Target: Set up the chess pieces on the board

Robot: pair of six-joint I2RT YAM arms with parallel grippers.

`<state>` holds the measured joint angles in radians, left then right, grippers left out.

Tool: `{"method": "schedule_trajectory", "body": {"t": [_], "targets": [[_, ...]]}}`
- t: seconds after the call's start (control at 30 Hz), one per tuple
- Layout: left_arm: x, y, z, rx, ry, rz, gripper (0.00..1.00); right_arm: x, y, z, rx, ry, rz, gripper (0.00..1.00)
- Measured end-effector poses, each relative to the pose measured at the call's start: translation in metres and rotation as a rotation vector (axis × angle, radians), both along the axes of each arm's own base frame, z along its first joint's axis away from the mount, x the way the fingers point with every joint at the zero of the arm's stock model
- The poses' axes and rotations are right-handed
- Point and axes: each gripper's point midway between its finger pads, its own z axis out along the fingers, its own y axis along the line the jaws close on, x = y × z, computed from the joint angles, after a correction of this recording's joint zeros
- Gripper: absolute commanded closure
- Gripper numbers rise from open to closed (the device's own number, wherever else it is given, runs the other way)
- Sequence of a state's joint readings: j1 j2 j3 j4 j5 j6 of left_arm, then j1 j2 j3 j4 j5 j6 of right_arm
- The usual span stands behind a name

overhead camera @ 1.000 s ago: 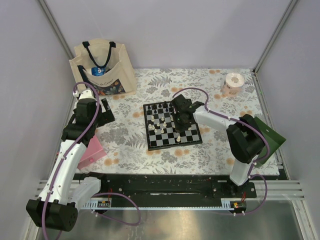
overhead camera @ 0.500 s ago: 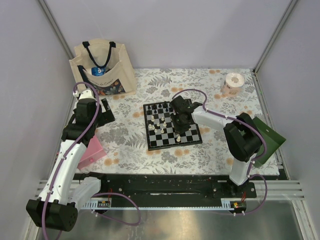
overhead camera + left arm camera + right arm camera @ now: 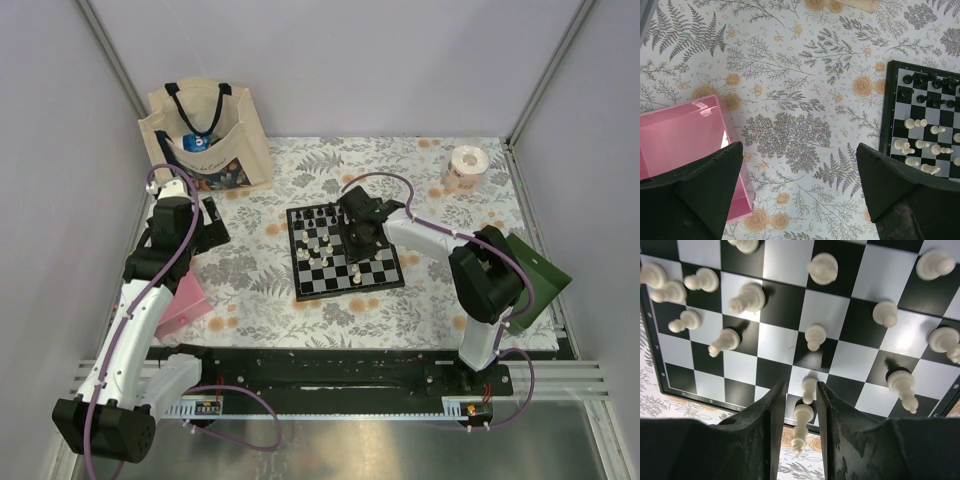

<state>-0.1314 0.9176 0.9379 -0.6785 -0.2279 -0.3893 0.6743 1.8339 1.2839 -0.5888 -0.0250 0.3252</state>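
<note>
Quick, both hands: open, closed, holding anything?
Left hand: open, empty.
Right hand: partly open around a small cream-white plastic chess piece, not holding it.

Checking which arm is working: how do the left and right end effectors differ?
The left end effector hangs over the tablecloth near the pink box, fingers spread wide. The right end effector hangs over the board, fingers close together, flanking a white chess piece. Both have dark fingers.
</note>
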Motion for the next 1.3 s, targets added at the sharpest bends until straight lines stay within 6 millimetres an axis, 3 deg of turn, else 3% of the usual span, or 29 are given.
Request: {"method": "schedule_trajectory", "body": {"t": [0.23, 0.4, 0.47, 0.67, 1.07, 1.3], "targets": [[0.0, 0.001, 0.0, 0.0, 0.0, 0.002, 0.01, 0.021, -0.003, 0.026, -0.014, -0.096, -0.019, 0.6], [0.0, 0.0, 0.0, 0.0, 0.0, 0.002, 0.01, 0.031, -0.026, 0.054, -0.009, -0.166, -0.083, 0.56], [0.0, 0.0, 0.0, -0.001, 0.0, 0.002, 0.01, 0.035, -0.041, 0.059, -0.01, -0.178, -0.122, 0.47], [0.0, 0.0, 0.0, -0.001, 0.0, 0.001, 0.01, 0.035, -0.072, 0.045, -0.04, -0.142, -0.189, 0.48], [0.0, 0.0, 0.0, -0.004, 0.0, -0.001, 0.01, 0.03, -0.073, 0.008, -0.087, -0.046, -0.178, 0.57], [0.0, 0.0, 0.0, -0.005, 0.0, -0.001, 0.01, 0.028, -0.073, -0.001, -0.099, -0.026, -0.172, 0.66]]}}
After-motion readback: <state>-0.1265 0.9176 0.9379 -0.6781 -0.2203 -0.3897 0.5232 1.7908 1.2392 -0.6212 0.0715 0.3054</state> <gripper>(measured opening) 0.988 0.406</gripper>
